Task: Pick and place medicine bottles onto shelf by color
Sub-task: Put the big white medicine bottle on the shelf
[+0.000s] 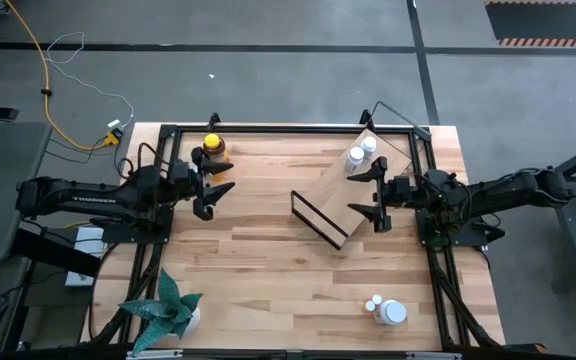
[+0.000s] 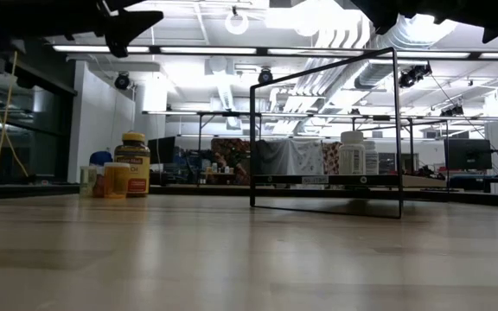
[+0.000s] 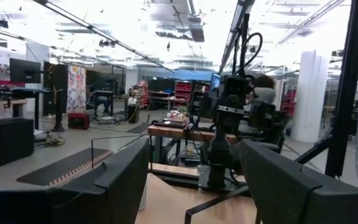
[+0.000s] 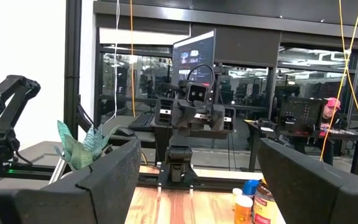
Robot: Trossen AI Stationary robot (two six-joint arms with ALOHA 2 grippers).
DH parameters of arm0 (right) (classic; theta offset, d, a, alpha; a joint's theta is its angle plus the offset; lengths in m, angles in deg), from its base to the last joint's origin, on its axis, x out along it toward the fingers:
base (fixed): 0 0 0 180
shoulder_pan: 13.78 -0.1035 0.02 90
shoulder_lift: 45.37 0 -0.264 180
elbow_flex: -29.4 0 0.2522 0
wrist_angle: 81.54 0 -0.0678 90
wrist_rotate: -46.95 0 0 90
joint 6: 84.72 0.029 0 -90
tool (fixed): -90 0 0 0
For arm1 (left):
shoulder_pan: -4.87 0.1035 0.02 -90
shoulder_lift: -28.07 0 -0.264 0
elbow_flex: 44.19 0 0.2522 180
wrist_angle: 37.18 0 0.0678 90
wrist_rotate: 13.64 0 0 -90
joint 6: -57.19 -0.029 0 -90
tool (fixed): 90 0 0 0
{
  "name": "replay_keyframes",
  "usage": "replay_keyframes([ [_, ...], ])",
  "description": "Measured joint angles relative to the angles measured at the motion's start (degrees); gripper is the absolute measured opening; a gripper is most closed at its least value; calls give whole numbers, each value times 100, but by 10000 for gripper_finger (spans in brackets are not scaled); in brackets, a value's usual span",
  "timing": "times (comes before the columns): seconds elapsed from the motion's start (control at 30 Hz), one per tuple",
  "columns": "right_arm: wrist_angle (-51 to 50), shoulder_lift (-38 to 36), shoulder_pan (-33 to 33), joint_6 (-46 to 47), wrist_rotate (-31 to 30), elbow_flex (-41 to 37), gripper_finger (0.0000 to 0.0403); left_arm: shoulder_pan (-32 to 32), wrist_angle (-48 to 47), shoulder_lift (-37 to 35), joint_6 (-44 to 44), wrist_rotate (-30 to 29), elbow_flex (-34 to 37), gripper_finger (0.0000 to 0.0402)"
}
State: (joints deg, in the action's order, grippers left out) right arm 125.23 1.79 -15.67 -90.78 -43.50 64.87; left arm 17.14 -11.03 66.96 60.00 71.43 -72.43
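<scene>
Pale butcher-block planks fill the high view, where the left gripper (image 1: 218, 187) hangs with its jaws apart and nothing between them. Just beyond its fingertips, toward the table's far edge, stands the amber bottle with a yellow cap (image 1: 212, 147), with smaller orange bottles pressed against it. The right gripper (image 1: 371, 197) also holds its jaws wide and empty, high above the right side of the shelf (image 1: 336, 205), a light wooden board with a dark edge strip lying at an angle. Two white bottles (image 1: 361, 152) stand on the shelf's far end, just past the right jaws. A white bottle and a small white one (image 1: 387, 310) sit well apart from both grippers by the table's near edge, and a green plant (image 1: 169, 307) stands in the near left corner.

In the low view, the amber bottle (image 2: 132, 163) stands with a small orange bottle (image 2: 116, 180) touching its front and a blue cap behind. The white bottles (image 2: 354, 153) rest on the shelf board behind the black wire frame (image 2: 327, 134).

The left wrist view shows the left fingers (image 3: 303, 186) spread, with the opposite arm between them farther off.

The right wrist view shows the right fingers (image 4: 107, 180) spread; a blue-capped bottle (image 4: 248, 188) and orange ones stand just inside one finger, the plant (image 4: 79, 144) beside the other.
</scene>
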Motion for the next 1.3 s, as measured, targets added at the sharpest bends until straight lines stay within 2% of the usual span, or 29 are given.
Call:
replay_keyframes([
  [0.53, -376, 0, -4, 93, 1, 1, 312, -76, -13, 2, 0, 7, 0, 241],
  [0.77, -2216, 14, -198, 625, -42, 769, 312, -76, -23, 4, 18, 7, 0, 241],
  [0.87, -2938, 15, -563, 821, -63, 1050, 312, -76, -32, 4, 4, 7, 0, 241],
  [1.0, -4114, 15, -1281, 1646, -268, 1539, 312, -76, -32, 4, -128, -4, 0, 241],
  [1.17, -6157, 146, -2663, 3355, -1698, 2341, 312, -76, -34, 4, -344, -7, 0, 241],
  [1.3, -7591, 705, -3783, 5188, -2590, 3120, 312, -76, -71, 4, -345, -10, 0, 241],
])
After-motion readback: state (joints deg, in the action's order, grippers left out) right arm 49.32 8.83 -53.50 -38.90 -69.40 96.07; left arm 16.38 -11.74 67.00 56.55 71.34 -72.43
